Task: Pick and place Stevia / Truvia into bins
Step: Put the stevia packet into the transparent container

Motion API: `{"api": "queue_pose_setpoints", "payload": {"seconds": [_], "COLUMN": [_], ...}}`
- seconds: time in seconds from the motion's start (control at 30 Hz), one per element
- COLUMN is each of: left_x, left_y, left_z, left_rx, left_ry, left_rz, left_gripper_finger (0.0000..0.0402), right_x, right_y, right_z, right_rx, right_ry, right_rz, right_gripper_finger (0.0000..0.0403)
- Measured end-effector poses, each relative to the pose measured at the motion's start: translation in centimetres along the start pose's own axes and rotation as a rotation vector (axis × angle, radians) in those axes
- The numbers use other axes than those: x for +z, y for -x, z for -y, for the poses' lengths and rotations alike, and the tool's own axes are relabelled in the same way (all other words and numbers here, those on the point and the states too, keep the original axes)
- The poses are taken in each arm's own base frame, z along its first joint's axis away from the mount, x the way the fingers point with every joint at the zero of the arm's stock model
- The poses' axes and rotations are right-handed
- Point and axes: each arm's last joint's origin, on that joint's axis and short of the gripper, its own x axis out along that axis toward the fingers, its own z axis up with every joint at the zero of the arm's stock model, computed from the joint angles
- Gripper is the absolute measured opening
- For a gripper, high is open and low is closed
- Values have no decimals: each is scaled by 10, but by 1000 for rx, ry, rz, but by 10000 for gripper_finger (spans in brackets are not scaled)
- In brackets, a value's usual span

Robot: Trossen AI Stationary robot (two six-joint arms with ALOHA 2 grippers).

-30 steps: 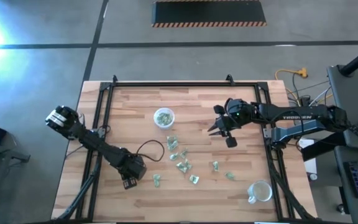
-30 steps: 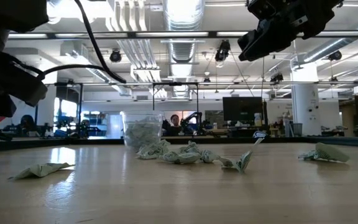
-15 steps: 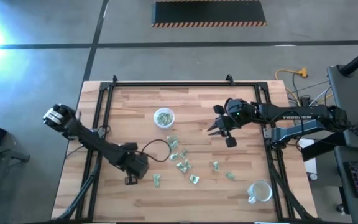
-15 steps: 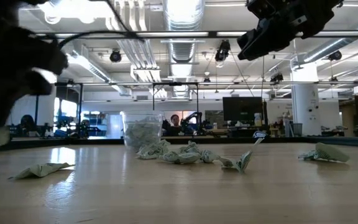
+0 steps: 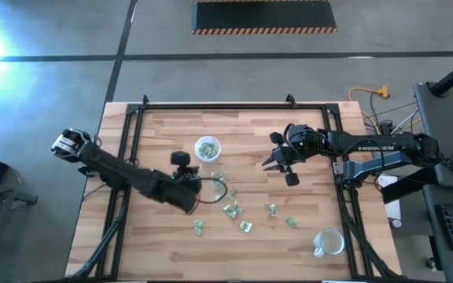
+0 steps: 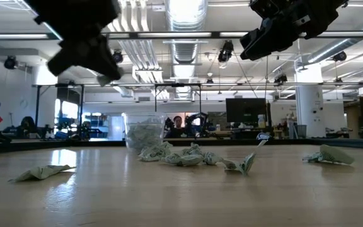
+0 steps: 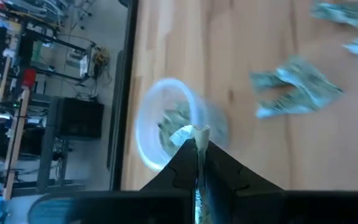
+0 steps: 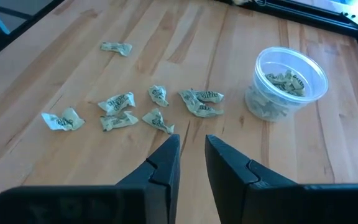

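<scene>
Left claw (image 7: 196, 163) swung toward bin (image 7: 169, 130) | clamps sachet (image 7: 193, 134) | right claw (image 8: 191, 152) parted

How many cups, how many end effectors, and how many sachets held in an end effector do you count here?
Cups: 2, the filled cup and the other cup
End effectors: 2, the left end effector and the right end effector
Held sachets: 1, the held sachet, in the left one
Total: 5

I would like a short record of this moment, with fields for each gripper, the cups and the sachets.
left gripper: shut on a sachet, nearing the filled cup
right gripper: barely open, raised over the table, holding nothing
filled cup: already holds sachets
empty cup: at the table's near right corner
loose sachets: scattered mid-table
</scene>
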Motion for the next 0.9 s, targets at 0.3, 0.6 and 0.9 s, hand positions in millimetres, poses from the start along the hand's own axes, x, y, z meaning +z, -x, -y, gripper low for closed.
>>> {"api": "queue_pose_setpoints", "payload": {"seconds": [0.3,0.6,0.9], "left_x": [1,-7,-18], "left_y": [-50,-89,-102], "left_z": [-43,-85,-102], "left_rx": [2,-116,-109], "left_ry": [-9,91,143], "left_rz": [-59,-26,-64], "left_gripper_finger": [0,0,0], "right_x": [-1,-2,-2], "right_y": [0,-1,-1], "right_z": [0,0,0], "right_rx": [1,2,2], "right_ry": [-1,0,0], "right_rz": [-2,-7,-7], "right_gripper_finger": [67,66,61]}}
